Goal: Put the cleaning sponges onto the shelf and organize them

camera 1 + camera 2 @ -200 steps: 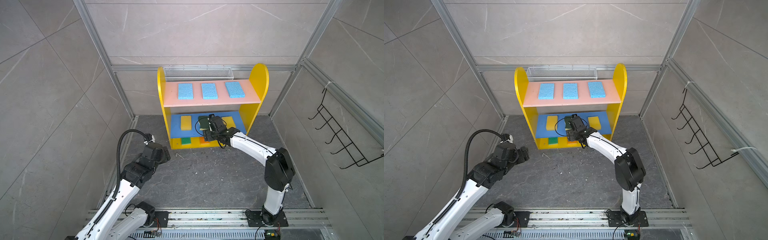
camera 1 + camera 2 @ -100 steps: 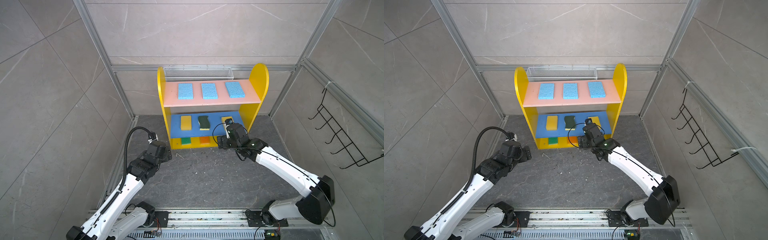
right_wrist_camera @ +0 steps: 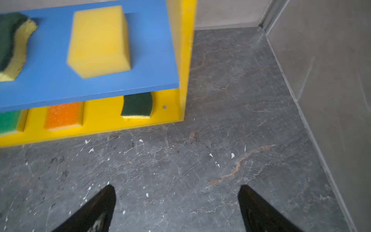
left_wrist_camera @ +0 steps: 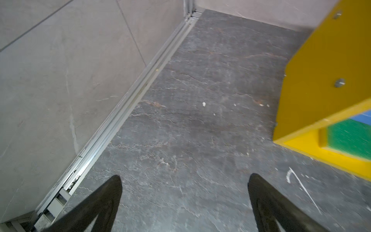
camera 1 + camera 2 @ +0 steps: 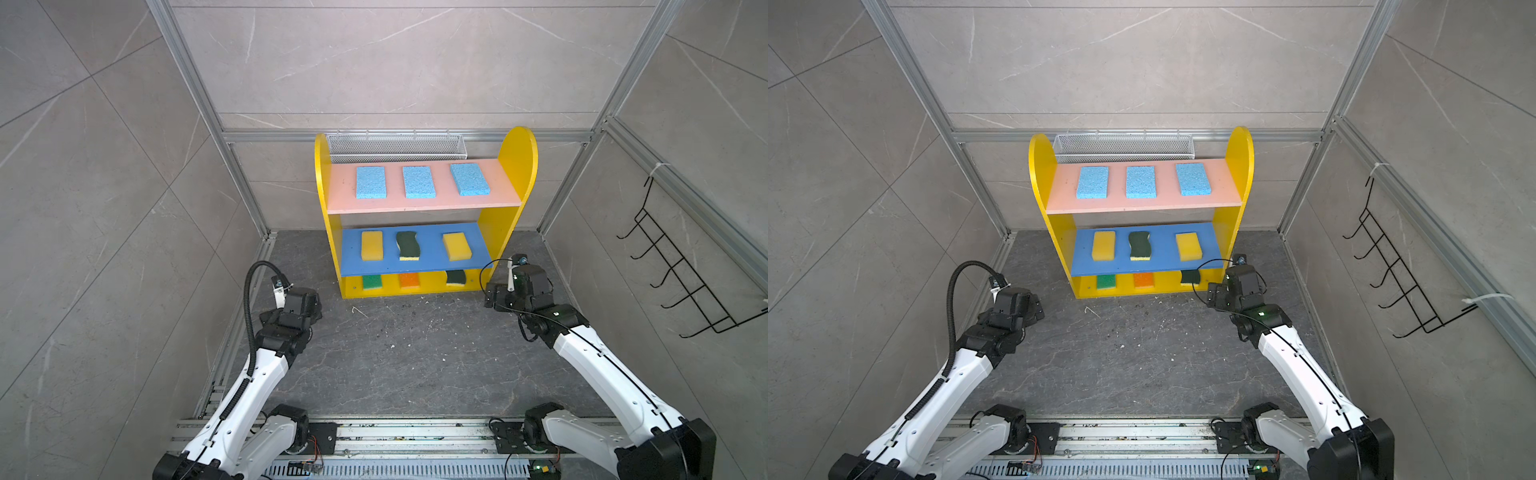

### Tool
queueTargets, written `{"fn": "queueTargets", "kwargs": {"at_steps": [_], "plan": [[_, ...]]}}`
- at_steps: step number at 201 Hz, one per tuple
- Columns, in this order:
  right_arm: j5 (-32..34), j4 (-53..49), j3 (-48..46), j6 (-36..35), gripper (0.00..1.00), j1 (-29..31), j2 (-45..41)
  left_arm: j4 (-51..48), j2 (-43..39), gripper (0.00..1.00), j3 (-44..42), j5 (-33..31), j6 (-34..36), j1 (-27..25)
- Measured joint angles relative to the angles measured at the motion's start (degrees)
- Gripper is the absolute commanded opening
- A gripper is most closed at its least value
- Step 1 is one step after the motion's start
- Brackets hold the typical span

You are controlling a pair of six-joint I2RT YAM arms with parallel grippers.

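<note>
The shelf (image 5: pixel 516 166) (image 5: pixel 1239 166) stands against the back wall and carries all the sponges I see. Three light blue sponges (image 5: pixel 419 182) lie in a row on the pink board. On the blue board a dark green wavy sponge (image 5: pixel 408 245) (image 3: pixel 8 40) lies between two yellow sponges (image 5: pixel 371 245) (image 3: pixel 99 40). The base holds a bright green sponge (image 5: pixel 372 282) (image 4: pixel 351 138), an orange one (image 5: pixel 409 280) (image 3: pixel 62 115) and another dark green one (image 5: pixel 456 277) (image 3: pixel 137 104). My left gripper (image 4: pixel 183 177) hangs open and empty over the floor left of the shelf. My right gripper (image 3: pixel 176 187) is open and empty by the shelf's front right corner.
A silver wire-mesh basket (image 5: pixel 395 147) hangs behind the shelf top. A black wire hook rack (image 5: pixel 681 270) is fixed to the right wall. Aluminium rails (image 4: pixel 128 104) run along the walls' feet. Small white crumbs (image 3: pixel 232 155) dot the dark stone floor.
My right gripper has drawn back from the blue board to the shelf's front right corner, leaving the dark green wavy sponge lying there. Both grippers have opened wider. The left arm shifted only slightly.
</note>
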Motion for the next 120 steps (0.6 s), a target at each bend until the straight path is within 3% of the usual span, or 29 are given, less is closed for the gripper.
{"fn": "queueTargets", "kwargs": {"at_steps": [53, 120], "plan": [[-3.17, 15.47, -12.13, 2.82, 0.97, -15.87, 2.40, 16.59, 0.11, 1.00, -11.13, 4.28, 4.81, 10.36], [-6.88, 43.25, -23.50, 2.80, 0.97, -18.75, 9.62, 38.73, 12.87, 1.00, -18.16, 13.03, 7.58, 20.35]]}}
